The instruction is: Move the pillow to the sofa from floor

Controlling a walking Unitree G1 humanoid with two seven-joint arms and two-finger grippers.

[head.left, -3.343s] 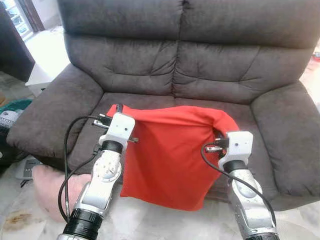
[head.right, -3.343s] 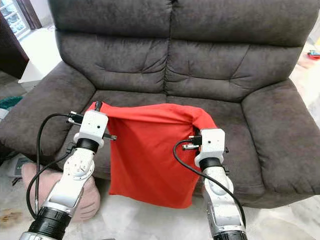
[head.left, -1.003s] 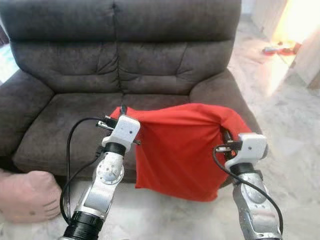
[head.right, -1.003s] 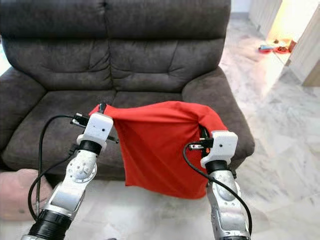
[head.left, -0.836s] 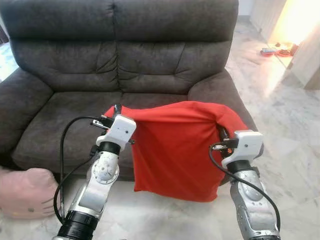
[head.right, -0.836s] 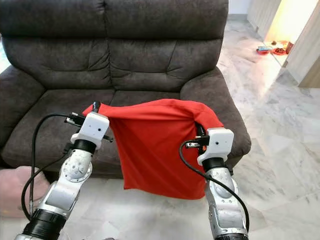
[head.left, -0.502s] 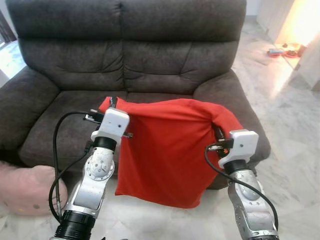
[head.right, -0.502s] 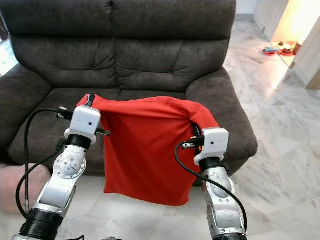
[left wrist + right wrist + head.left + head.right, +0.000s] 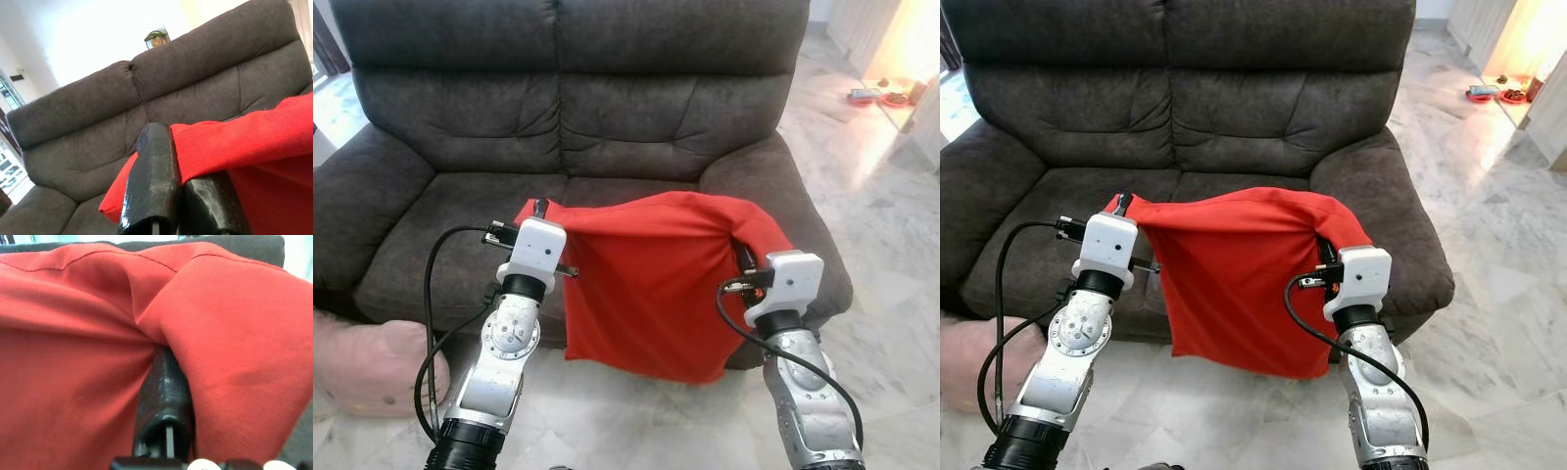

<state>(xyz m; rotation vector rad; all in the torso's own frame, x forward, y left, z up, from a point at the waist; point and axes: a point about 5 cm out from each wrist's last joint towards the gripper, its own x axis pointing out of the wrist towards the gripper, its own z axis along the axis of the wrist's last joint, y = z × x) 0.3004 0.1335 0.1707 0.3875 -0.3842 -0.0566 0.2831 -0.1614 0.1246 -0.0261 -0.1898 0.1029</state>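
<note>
No text, label, brand or number can be read anywhere.

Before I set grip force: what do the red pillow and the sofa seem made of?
Red pillow: thin woven cloth, matte, draping in soft folds with a stitched seam, held by left gripper and right gripper. Sofa: dark grey suede-like fabric, probably microfibre, mottled nap.

pink cushion (image 9: pixel 362 367) lies on marble floor (image 9: pixel 891 255).

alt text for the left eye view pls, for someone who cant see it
Two silver robot arms hold a red pillow up by its top corners before a dark grey sofa, left gripper and right gripper each clamped on a corner. A pink cushion lies on the marble floor.
</note>
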